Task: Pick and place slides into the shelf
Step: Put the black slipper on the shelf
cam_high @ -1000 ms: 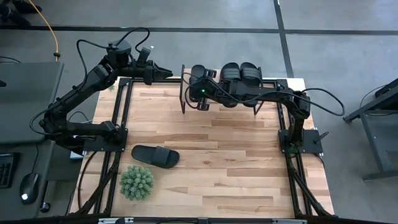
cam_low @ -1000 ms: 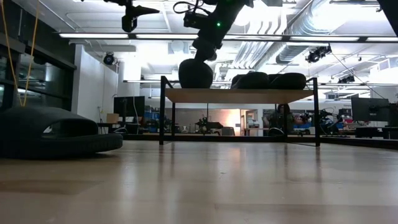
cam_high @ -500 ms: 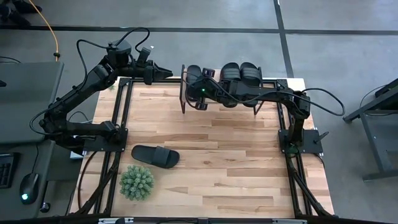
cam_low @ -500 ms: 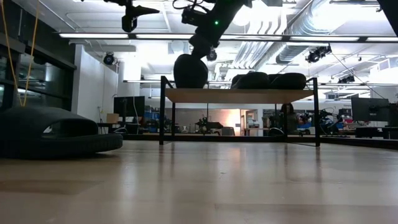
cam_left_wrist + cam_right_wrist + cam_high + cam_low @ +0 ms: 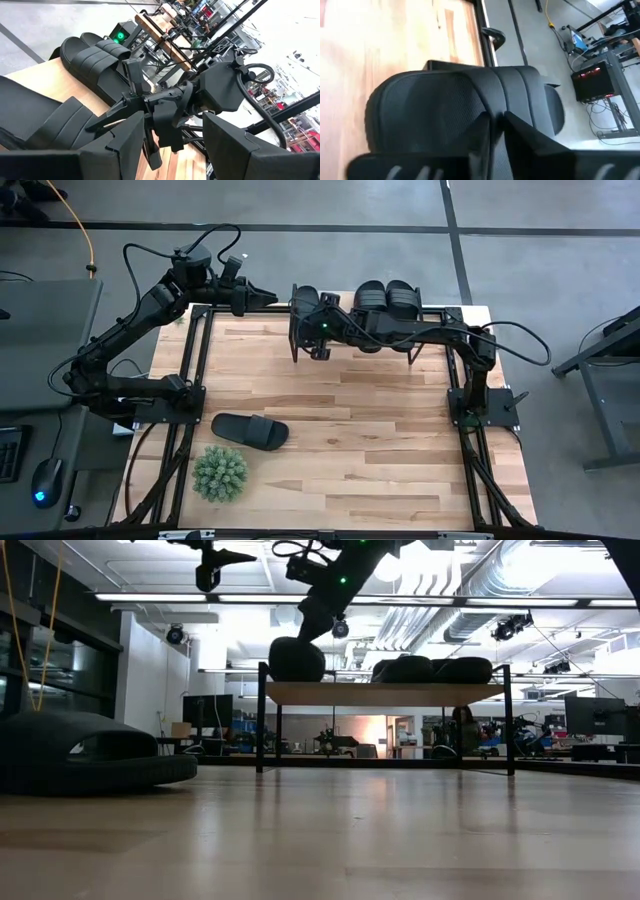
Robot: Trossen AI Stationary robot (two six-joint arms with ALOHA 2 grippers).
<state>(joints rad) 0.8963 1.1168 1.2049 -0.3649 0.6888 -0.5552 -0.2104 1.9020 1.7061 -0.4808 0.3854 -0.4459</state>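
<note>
While the right arm is stretched along the far edge of the table, its two-finger right gripper (image 5: 305, 308) is held over the left end of the low shelf (image 5: 385, 693) with a light wood plank top and thin black metal legs. A black slide sandal with a wide ribbed strap (image 5: 296, 660) is seen resting on that end of the plank, and the gripper's fingers (image 5: 485, 135) are set close together at its strap; whether the strap is pinched or just let go cannot be told from the wrist view. Two more matching black slides (image 5: 388, 298) are placed side by side farther right on the shelf top, apart from the first. A fourth black slide (image 5: 249, 430) is left lying flat on the pale wooden tabletop (image 5: 380, 450), near its left side, just beside a small round green artificial plant (image 5: 220, 473). The left gripper (image 5: 268, 298) is held in the air just beside the shelf's left end, its dark fingers (image 5: 125, 137) parted with nothing between them, pointed toward the right arm.
</note>
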